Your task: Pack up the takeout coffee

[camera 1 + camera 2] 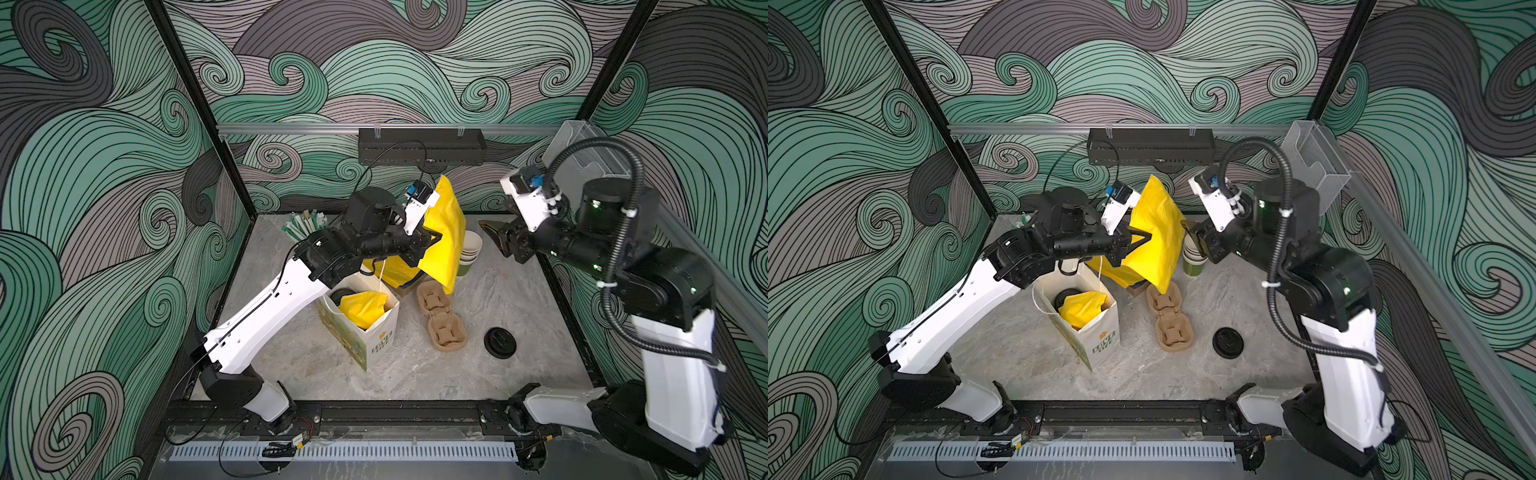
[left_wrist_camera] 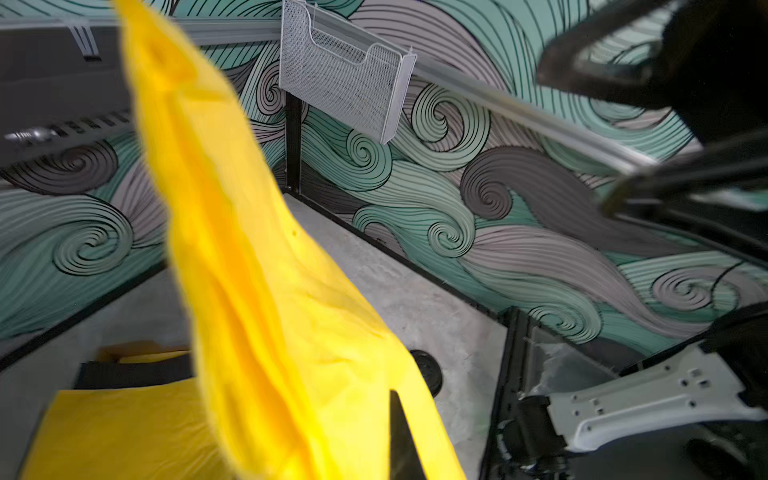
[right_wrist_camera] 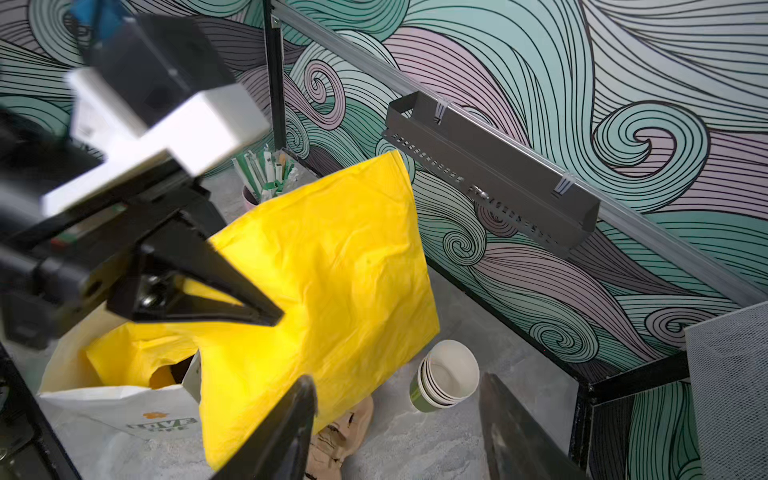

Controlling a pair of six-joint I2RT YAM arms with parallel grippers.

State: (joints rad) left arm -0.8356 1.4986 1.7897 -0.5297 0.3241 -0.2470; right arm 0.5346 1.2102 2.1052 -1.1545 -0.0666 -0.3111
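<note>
The left gripper (image 1: 432,240) is clenched on a yellow paper sheet (image 1: 446,224), holding it raised beside the white paper bag (image 1: 376,338). The right gripper (image 1: 495,237) is released, its jaws apart and empty, near the stack of lidless cups (image 1: 471,249). The coffee cup (image 1: 341,296) sits inside the bag, its black lid showing next to crumpled yellow paper (image 1: 363,307).

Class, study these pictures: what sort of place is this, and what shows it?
Probably a robot cell staged as a takeout coffee counter: stacked paper cups, a pulp cup carrier, a printed paper bag.
</note>
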